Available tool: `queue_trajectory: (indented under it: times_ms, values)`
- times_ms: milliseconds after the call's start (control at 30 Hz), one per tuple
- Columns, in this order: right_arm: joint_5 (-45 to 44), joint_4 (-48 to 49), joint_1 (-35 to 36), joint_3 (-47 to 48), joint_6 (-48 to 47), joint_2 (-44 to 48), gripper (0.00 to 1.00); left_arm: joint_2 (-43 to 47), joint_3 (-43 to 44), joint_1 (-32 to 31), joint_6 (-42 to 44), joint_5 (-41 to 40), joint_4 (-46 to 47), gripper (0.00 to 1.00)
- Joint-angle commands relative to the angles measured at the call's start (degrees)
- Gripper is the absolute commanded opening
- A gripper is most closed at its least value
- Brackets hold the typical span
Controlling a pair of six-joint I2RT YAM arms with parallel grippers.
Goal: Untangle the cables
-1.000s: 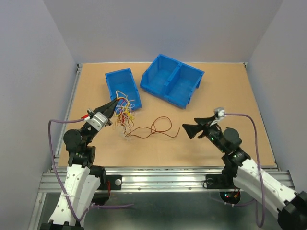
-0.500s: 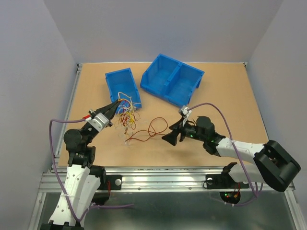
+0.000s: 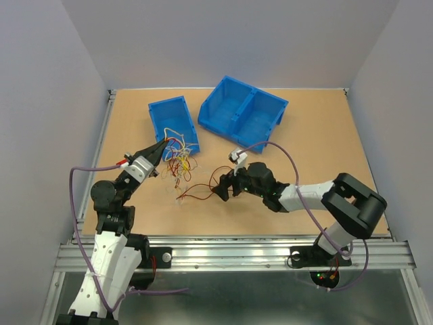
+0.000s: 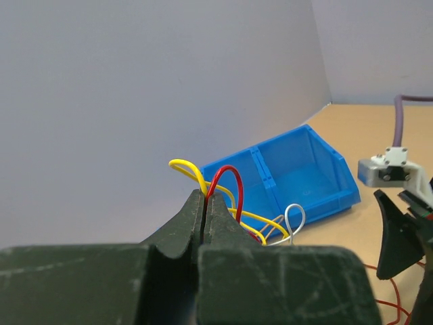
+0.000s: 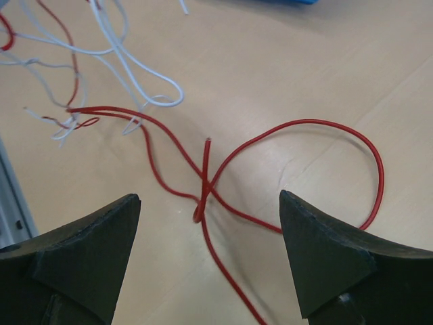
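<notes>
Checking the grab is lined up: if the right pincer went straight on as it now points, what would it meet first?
The right pincer, open, would likely first meet the red cable where it crosses itself on the table; the depth is unclear.

Soft, even light falls from overhead on the tan wooden desk [image 3: 325, 142], bright right out to its far corners. The thin red cable [image 5: 304, 122] throws a faint, fuzzy shadow beside itself. Up close, the left gripper's black fingers [image 4: 179, 233] look dark and blurred.
</notes>
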State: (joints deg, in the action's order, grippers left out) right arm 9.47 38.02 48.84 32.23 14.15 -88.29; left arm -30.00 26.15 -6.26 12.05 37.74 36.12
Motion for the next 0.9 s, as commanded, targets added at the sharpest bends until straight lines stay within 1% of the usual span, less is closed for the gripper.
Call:
queue_trajectory:
  times_ms: [0,33,100,167,200,233,267,333,367,400,433,467,500,533,567,600,633,667,700,733,767,800,833,867]
  values:
    - [-6.1,2.4,1.0,5.6,-1.8,-4.8,0.88,0.1,2.1,0.2,0.8,-0.9,3.1,0.0]
    - [-6.1,2.4,1.0,6.9,-1.8,-7.3,0.88,-0.1,2.1,0.2,0.8,-1.0,3.1,0.0]
    - [-6.3,2.4,1.3,8.3,-1.8,-9.3,0.88,-0.4,2.1,0.2,0.8,-1.1,3.1,0.0]
    - [-7.4,2.3,1.6,9.8,-2.2,-12.2,0.86,-0.5,2.1,0.2,0.9,-1.3,3.0,0.0]
    - [-8.1,2.2,1.7,10.0,-2.3,-13.0,0.76,-0.7,2.1,0.2,0.9,-1.3,3.1,0.0]
    - [-9.0,2.0,1.8,10.6,-2.5,-13.7,0.7,-0.7,2.1,0.2,0.9,-1.5,3.0,0.0]
    - [-11.5,1.8,1.9,10.5,-2.4,-14.8,0.56,-0.6,2.1,0.2,0.8,-2.4,3.0,0.0]
    - [-14.1,1.7,1.9,9.8,-2.4,-15.0,0.38,-0.3,2.1,0.2,0.7,-4.6,3.1,0.0]
    - [-15.8,1.7,1.9,7.9,-2.3,-14.6,0.28,-0.1,1.9,0.2,0.6,-7.7,3.3,0.0]
    - [-20.1,1.7,1.9,6.6,-1.3,-13.1,0.11,0.2,1.8,0.2,0.4,-9.3,3.7,0.0]
    - [-23.2,1.8,1.9,5.2,-0.5,-11.5,0.01,0.4,1.4,0.2,0.2,-10.8,4.0,0.0]
    - [-26.1,1.9,1.8,3.2,0.2,-9.6,0.01,0.5,1.1,0.2,0.0,-12.3,4.7,0.0]
    - [-31.8,2.0,1.9,1.4,0.7,-7.6,0.01,0.6,1.0,0.2,-0.1,-14.8,5.0,0.0]
    - [-34.3,2.1,1.9,-2.9,1.7,-2.3,0.01,0.7,0.7,0.2,-0.2,-15.6,5.3,0.0]
    - [-37.0,2.1,1.9,-5.0,2.2,0.6,0.01,0.8,0.7,0.2,-0.2,-16.4,5.5,0.0]
    - [-41.7,2.1,1.9,-7.2,2.6,4.4,0.0,0.7,0.7,0.2,-0.3,-17.8,5.5,0.0]
    - [-44.0,2.1,1.8,-11.7,3.1,11.4,0.01,0.6,0.7,0.2,-0.5,-18.7,5.6,0.0]
    - [-46.2,2.0,1.8,-13.8,3.2,15.9,0.01,0.6,0.7,0.2,-0.5,-20.0,5.6,0.0]
    - [-51.2,1.9,1.7,-16.2,3.5,20.0,0.01,0.5,0.8,0.2,-0.6,-21.0,5.7,0.0]
    - [-54.0,1.5,1.7,-20.4,4.8,24.2,0.01,0.5,0.7,0.2,-0.6,-21.7,5.8,0.0]
    - [-57.2,1.5,1.6,-23.0,5.8,34.2,0.01,0.5,0.8,0.2,-0.6,-23.4,5.9,0.0]
    - [-61.5,1.4,1.4,-25.3,6.5,39.4,0.01,0.5,0.8,0.2,-0.9,-26.5,6.1,0.0]
    - [-63.3,1.4,1.4,-29.8,6.7,45.6,0.01,0.2,1.0,0.2,-1.1,-28.5,6.1,0.0]
    - [-65.6,1.1,1.4,-31.7,6.5,56.5,0.01,-0.1,1.1,0.3,-1.2,-33.5,6.2,0.0]
